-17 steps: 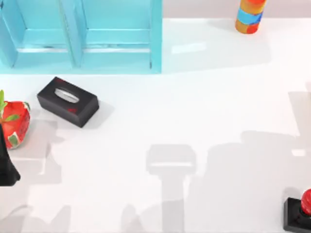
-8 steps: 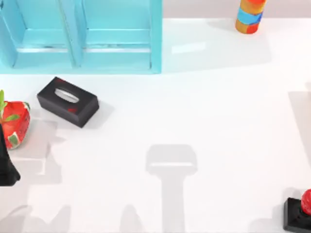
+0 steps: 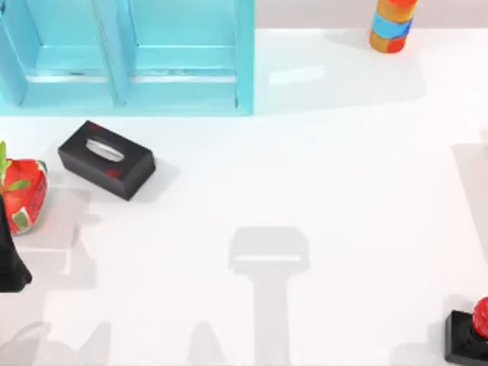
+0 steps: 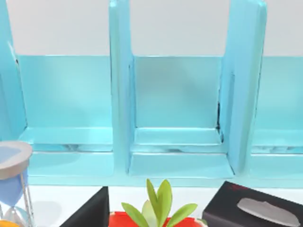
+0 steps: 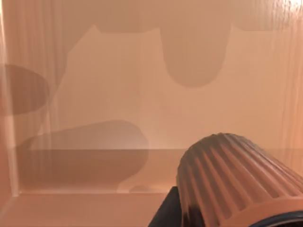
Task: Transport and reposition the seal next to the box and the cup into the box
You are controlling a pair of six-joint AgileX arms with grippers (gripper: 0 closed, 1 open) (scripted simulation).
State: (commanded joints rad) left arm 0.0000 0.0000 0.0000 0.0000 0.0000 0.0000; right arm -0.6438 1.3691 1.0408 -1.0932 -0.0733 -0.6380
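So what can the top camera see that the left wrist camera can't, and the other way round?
Top view alone: the seal at the table's near right corner, and the striped can at the far right. Left wrist view alone: an hourglass and the upright dividers of the blue shelf seen from the front. Both: the blue shelf, the black tissue box and the strawberry object, whose green leaves rise in the wrist picture.
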